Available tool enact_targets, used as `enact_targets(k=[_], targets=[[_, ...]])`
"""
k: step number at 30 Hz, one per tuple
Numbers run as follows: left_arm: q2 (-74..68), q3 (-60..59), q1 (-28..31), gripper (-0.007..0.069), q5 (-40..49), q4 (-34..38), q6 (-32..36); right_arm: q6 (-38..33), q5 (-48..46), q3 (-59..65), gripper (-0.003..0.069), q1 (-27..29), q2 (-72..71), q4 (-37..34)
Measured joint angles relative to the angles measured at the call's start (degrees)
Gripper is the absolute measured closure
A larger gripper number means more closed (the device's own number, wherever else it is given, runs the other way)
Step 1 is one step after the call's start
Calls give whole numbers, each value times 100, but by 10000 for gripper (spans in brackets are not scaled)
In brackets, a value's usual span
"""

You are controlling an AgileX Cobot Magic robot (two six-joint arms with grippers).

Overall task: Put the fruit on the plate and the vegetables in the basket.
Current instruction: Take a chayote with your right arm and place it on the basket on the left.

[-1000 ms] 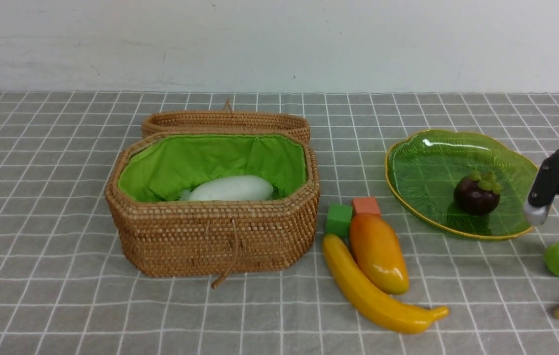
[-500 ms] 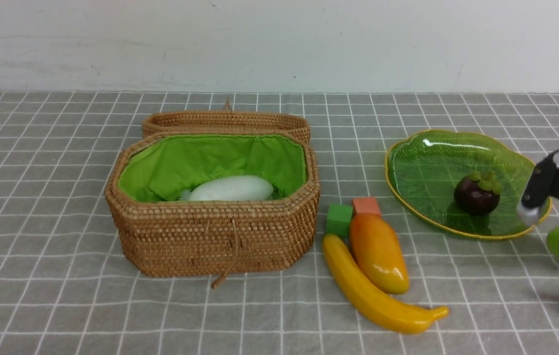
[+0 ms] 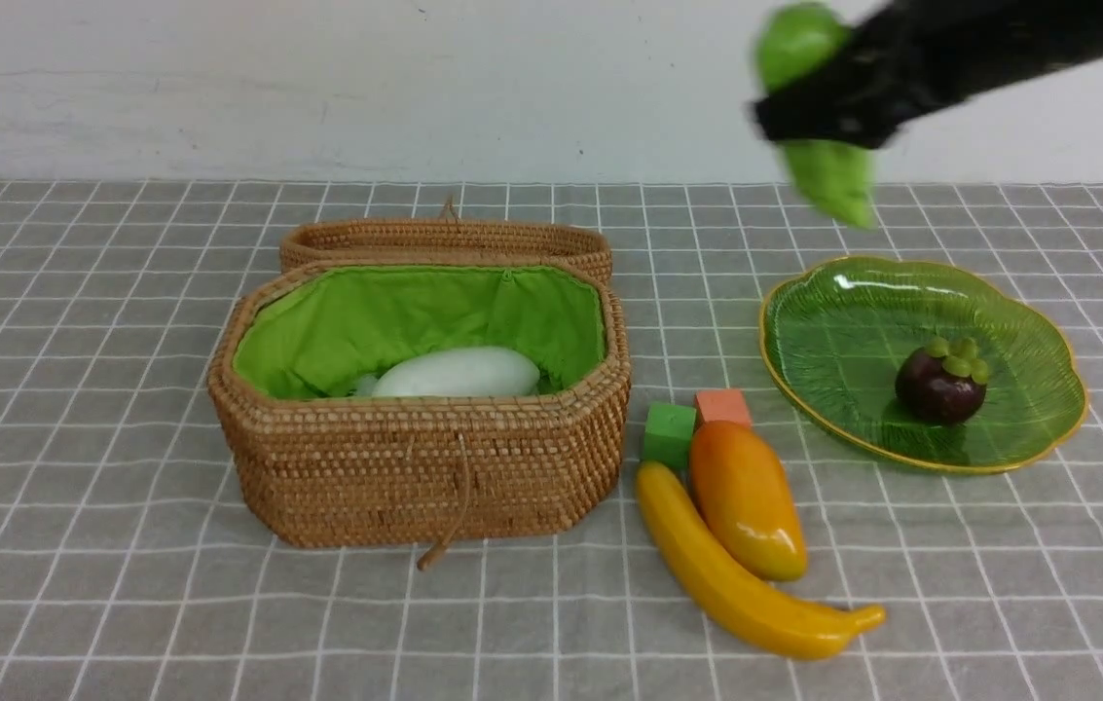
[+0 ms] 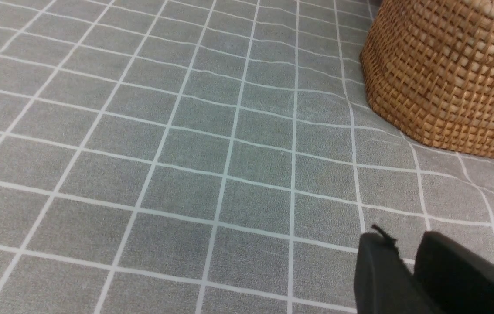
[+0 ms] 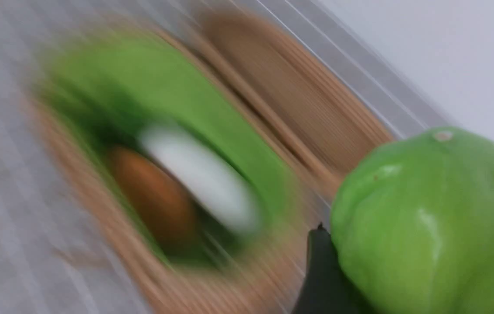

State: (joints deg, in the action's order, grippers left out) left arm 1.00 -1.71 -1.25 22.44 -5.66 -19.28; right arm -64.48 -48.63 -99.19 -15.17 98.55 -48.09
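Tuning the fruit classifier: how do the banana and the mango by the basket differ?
Shape: the banana is long, thin and curved; the mango is a shorter, fatter oval. Colour: the banana is plain yellow; the mango is orange shading to yellow. Place: the banana lies nearer the camera, the mango just behind it. Shared: both glossy, both lying on the checked cloth, neither on the green plate.

The right arm (image 3: pixel 960 54) and left pincer (image 4: pixel 403 257) are plain matte black.
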Motion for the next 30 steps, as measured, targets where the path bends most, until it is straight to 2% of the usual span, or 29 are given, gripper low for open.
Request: enact_targets(k=[2, 5, 7, 10, 16, 19, 21, 22, 23, 26, 30], targets=[[0, 0, 0, 494, 0, 0, 0, -377, 533, -144, 216, -745, 423, -505], [0, 0, 0, 493, 0, 0, 0, -534, 1579, -258, 216, -1521, 1063, -693], [0, 0, 0, 491, 0, 0, 0, -568, 2233, -285, 216, -1790, 1433, -698], [0, 0, 0, 487, 0, 0, 0, -568, 3010, -285, 216, -2051, 2002, -698], [0, 0, 0, 480, 0, 0, 0, -515, 3236, -285, 213, -2080, 2242, -797], [0, 0, 0, 478, 0, 0, 0, -304, 3166, -291, 121, -2080, 2242, -951], [0, 0, 0, 476, 0, 0, 0, -224, 2727, -291, 13, -2067, 2210, -931], [0, 0, 0, 477, 0, 0, 0, -209, 2505, -296, -3, -2044, 2191, -915], [0, 0, 0, 477, 0, 0, 0, -204, 2443, -296, -6, -2029, 2192, -906], [0, 0, 0, 474, 0, 0, 0, -6, 1206, -303, -7, -1861, 2015, -677], [0, 0, 0, 470, 0, 0, 0, 986, 43, -329, 39, -1372, 1517, 302]])
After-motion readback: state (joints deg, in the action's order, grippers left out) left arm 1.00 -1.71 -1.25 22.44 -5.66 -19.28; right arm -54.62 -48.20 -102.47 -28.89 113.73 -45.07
